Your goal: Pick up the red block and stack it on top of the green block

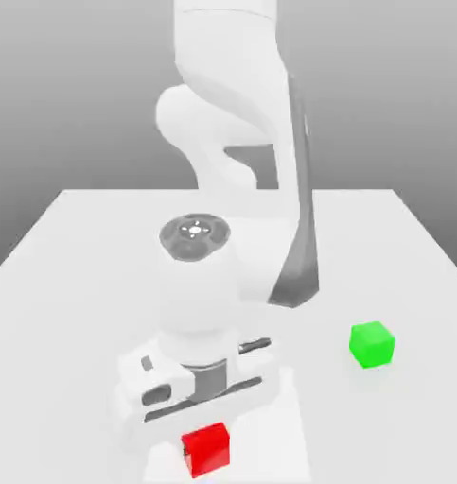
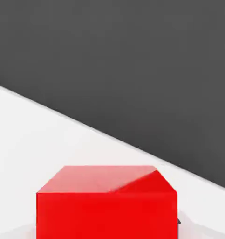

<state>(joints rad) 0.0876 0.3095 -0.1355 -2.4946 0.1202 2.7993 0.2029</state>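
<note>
Red block (image 1: pixel 206 447) sits closest to the exterior camera, resting on the white counter (image 1: pixel 402 265) near its front edge. Directly above the red block hangs the arm's white hand, with the tool (image 1: pixel 202 427) lowered right over the block's top. Whether the tool's fingers are apart, together or clamped on the block cannot be told from either view.

From the hand view, the red block (image 2: pixel 107 203) shows its top face and one side, standing flat on the counter (image 2: pixel 30 140) with a dark backdrop behind the counter's edge.

Relative to the red block, the green block (image 1: pixel 372 344) lies farther back and toward the exterior view's right, well apart from it and sitting flat on the counter. The arm's base rises behind the red block, toward the middle of the counter.
</note>
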